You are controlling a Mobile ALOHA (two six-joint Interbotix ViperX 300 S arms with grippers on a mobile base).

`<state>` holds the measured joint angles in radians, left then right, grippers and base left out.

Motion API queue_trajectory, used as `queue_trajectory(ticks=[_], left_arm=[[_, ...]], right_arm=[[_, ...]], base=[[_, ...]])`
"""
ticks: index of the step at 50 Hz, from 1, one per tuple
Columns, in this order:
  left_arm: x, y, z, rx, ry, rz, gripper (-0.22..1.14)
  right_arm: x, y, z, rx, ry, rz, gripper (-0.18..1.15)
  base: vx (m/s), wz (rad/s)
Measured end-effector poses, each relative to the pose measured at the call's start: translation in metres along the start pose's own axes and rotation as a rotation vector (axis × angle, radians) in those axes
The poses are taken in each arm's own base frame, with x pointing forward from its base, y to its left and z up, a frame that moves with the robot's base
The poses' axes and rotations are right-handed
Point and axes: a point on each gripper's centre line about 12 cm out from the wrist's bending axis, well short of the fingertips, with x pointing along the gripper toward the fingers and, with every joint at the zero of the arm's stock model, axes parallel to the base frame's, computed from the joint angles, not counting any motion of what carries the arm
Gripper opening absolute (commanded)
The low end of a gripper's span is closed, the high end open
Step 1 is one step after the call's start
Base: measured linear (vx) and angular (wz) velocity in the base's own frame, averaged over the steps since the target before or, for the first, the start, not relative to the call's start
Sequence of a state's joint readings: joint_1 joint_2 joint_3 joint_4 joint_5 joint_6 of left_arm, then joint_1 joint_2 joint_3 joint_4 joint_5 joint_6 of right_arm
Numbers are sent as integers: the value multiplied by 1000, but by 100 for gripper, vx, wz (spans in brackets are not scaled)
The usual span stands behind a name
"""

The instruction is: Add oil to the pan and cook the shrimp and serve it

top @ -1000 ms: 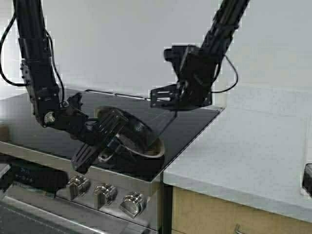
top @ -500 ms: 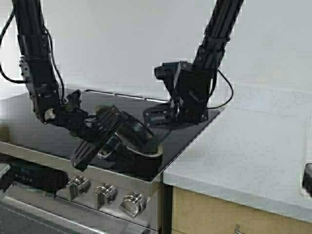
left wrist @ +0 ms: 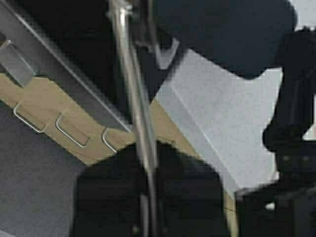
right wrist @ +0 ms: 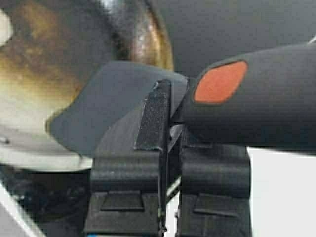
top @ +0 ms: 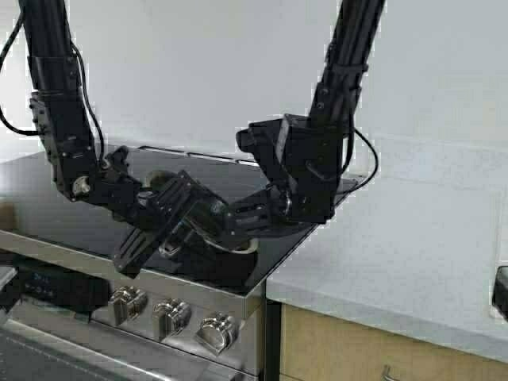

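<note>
**Right arm comes down to the pan with a spatula**

In the high view, the right gripper (top: 270, 208) has moved down and toward the left since the earlier pictures, and now it is just beside the pan (top: 232, 234). The left gripper (top: 176, 230) stays closed on the pan handle, and the pan is still tilted on the black stove top (top: 48, 186).

In the left wrist view, the metal pan handle (left wrist: 133, 94) runs between the closed fingers. The counter (left wrist: 222, 123) lies beyond.

In the right wrist view, the fingers (right wrist: 155, 121) are narrow and hold a dark spatula (right wrist: 113, 98) with an orange mark on its grip. The blade reaches over the pan rim (right wrist: 153, 39).

I cannot find the shrimp in any view. I judge the spatula is coming to move the shrimp for cooking or serving.
</note>
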<state>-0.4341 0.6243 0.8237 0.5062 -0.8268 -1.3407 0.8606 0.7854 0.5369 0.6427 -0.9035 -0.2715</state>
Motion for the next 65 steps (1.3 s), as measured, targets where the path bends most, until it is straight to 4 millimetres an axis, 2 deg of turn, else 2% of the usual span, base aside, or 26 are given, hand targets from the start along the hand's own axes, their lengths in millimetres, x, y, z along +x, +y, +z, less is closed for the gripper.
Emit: queue_trajectory(ticks=[7,14,31,48,65], left_arm=[[0,0,-1,11,11,9,3],[-1,-1,0,23,18,17,3],[-1,-2,-2,36,29,14,3],[0,-3,-5,45,41,12,3],[-1,-4,-5,48,43,12,3]], right_arm=[[1,-3,1,36,2,-34,9],[5,-6,11,89,-15,-74,9],[25,-33,25,159,-10,-135,9],[32,-58,36,154,-5,-154,9],[37,-65,30,150,34,-151,9]], base=[[0,0],[0,0],[0,0],[0,0],[0,0]])
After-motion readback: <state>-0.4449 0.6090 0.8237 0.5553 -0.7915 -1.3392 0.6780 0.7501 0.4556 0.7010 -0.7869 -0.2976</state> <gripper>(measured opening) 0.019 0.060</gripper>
